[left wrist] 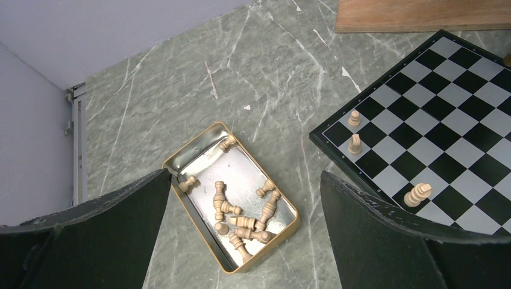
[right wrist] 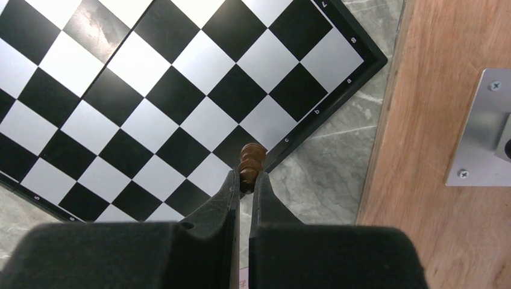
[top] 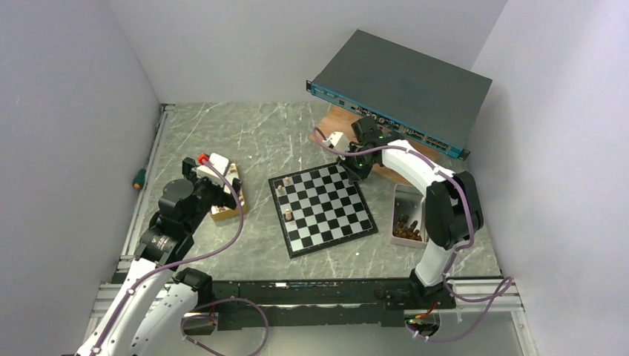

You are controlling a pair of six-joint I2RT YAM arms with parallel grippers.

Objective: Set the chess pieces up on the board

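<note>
The board (top: 323, 208) lies mid-table, turned at an angle. Three light tan chess pieces stand near its left edge; one (left wrist: 354, 118) is at the corner, another (left wrist: 417, 194) further along. My left gripper (left wrist: 245, 180) hangs open above a gold-rimmed tin (left wrist: 283, 232) holding several light pieces (left wrist: 241, 217) lying on their sides. Nothing is between its fingers (left wrist: 114, 223). My right gripper (right wrist: 246, 177) is shut on a dark brown piece (right wrist: 250, 159), held over the board's (right wrist: 150, 90) far right corner, right at the border. In the top view that gripper (top: 354, 172) sits over the same corner.
A brown wooden plank (top: 348, 126) lies behind the board with a grey rack unit (top: 400, 85) propped over it. A metal bracket (right wrist: 482, 129) is screwed to the plank. A second tin (top: 404, 191) with dark pieces (top: 406, 228) stands right of the board. Walls close both sides.
</note>
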